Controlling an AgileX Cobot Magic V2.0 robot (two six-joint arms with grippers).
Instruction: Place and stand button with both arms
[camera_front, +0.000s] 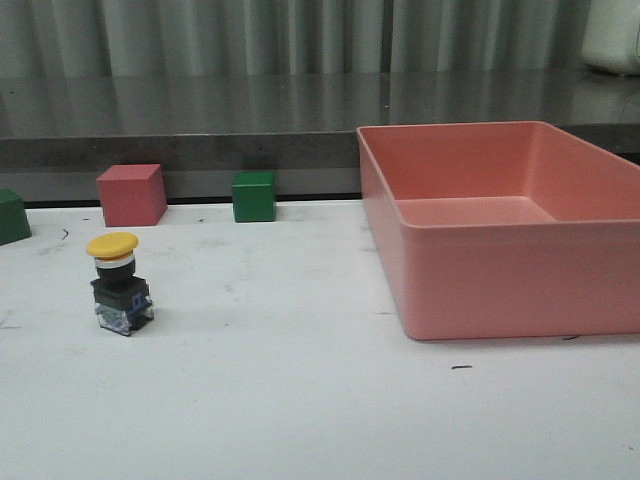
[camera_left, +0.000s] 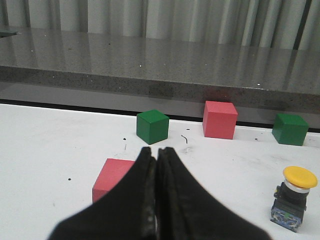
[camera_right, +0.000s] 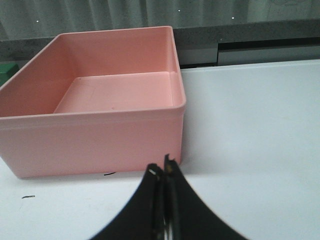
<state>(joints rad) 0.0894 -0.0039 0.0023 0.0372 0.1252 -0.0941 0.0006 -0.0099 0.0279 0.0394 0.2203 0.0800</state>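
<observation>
On the desk (camera_front: 300, 400), toward its left side, the button (camera_front: 118, 282) is already seen standing upright, yellow cap on top, untouched. Both the left end effector (camera_left: 158, 152) and right end effector (camera_right: 162, 169) are pressed closed, empty; little appears left.

2 black tapered end effectors (camera_left: 157, 190) (camera_right: 164, 200), seemingly matte.
</observation>
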